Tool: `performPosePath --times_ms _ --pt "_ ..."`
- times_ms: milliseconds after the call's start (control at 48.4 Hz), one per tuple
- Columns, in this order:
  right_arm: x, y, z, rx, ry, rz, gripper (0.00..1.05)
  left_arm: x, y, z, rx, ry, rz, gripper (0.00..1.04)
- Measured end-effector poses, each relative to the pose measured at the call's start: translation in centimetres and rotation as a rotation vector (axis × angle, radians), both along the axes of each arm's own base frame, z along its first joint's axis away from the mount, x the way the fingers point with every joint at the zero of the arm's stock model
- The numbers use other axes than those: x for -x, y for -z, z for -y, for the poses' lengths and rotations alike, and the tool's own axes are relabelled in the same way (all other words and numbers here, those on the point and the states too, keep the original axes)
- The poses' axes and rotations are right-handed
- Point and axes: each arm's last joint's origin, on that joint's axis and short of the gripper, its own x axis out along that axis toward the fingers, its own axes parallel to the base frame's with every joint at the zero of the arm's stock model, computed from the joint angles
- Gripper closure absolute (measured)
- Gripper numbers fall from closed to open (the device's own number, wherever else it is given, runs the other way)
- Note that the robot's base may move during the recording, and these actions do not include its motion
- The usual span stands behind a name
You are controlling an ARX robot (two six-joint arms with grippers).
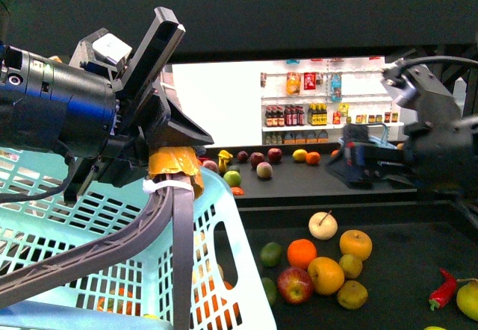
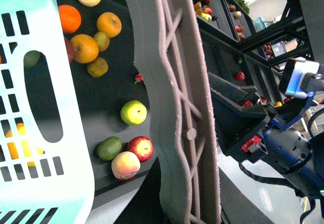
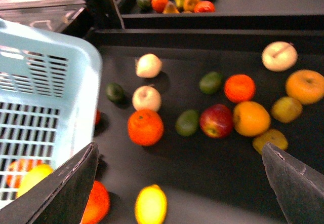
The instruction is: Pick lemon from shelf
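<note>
The lemon (image 3: 151,204), bright yellow and oval, lies on the black shelf tray (image 3: 223,178) close to the light blue basket, in the right wrist view. My right gripper (image 3: 179,183) is open and empty above it, and the lemon sits between the two dark fingers, nearer the basket-side finger (image 3: 71,188). In the front view the right gripper (image 1: 357,163) hovers over the shelf (image 1: 403,270) at the right, and the lemon is hidden there. My left gripper (image 1: 178,270) is closed on the grey handle of the basket.
A light blue plastic basket (image 1: 224,218) with some fruit stands at the left front. Many other fruits lie on the tray: oranges (image 3: 145,126), a red apple (image 3: 216,120), green avocados (image 3: 187,122), golden round fruits (image 1: 326,275). A red chilli (image 1: 444,289) lies at the right. Upper tiers hold more fruit.
</note>
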Motion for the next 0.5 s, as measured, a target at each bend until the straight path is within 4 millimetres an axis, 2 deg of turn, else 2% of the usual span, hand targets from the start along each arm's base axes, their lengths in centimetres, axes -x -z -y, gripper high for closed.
performPosePath --times_ms 103,186,310,392,496 --pt "0.7 2.5 3.1 0.029 0.058 -0.021 0.08 0.0 0.0 0.0 -0.001 -0.001 0.001 0.95" --pt "0.9 4.4 4.3 0.05 0.067 -0.028 0.08 0.0 0.0 0.0 0.0 0.0 0.0 0.95" --pt "0.4 8.4 4.8 0.093 0.064 -0.073 0.08 0.0 0.0 0.0 0.0 0.0 0.0 0.95" --pt "0.0 12.0 4.6 0.113 0.054 -0.13 0.08 0.0 0.0 0.0 0.0 0.0 0.0 0.95" --pt "-0.4 14.6 4.2 0.12 0.045 -0.179 0.08 0.0 0.0 0.0 -0.001 -0.001 0.0 0.95"
